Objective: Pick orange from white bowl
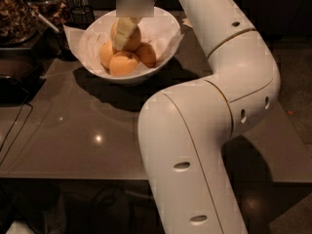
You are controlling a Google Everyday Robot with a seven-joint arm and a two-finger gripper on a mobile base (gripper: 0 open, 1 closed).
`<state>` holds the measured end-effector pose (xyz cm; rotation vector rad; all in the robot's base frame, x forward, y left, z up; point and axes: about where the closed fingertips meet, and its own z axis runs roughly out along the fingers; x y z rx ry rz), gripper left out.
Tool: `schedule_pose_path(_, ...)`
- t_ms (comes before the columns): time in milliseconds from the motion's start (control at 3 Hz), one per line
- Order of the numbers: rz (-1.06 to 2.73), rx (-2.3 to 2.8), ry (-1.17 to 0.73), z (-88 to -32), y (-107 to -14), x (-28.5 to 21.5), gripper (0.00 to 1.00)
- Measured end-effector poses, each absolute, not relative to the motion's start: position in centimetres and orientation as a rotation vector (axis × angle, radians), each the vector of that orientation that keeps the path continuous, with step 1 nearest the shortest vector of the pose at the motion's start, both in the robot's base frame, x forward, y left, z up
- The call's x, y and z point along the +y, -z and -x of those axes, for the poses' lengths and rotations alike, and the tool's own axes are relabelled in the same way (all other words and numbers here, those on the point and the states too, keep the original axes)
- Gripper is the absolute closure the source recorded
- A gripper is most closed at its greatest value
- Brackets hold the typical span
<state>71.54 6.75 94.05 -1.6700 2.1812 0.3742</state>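
The white bowl (165, 57) with paper lining stands at the back of the table. In it the orange (133, 38), large and pale, rests on top of three smaller, deeper-orange fruits (123, 63). My gripper (125, 30) reaches down into the bowl from above. Its pale fingers (122, 33) are closing around the orange, and one finger lies across the orange's front. The gripper's upper part is hidden.
My white arm (195, 130) bends across the right half of the brown table (73, 130). Dark containers with food (19, 13) stand at the back left, beside a black tray (14, 77). A cable (14, 126) runs along the table's left side.
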Motion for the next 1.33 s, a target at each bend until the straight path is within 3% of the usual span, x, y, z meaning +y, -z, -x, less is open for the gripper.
schedule_pose_path(1000, 1.67, 2.181, -0.374, -71.54, -94.06, 6.75, 1.0)
schedule_pose_path(1333, 1.67, 2.181, -0.374, -71.54, -94.05, 6.75, 1.0)
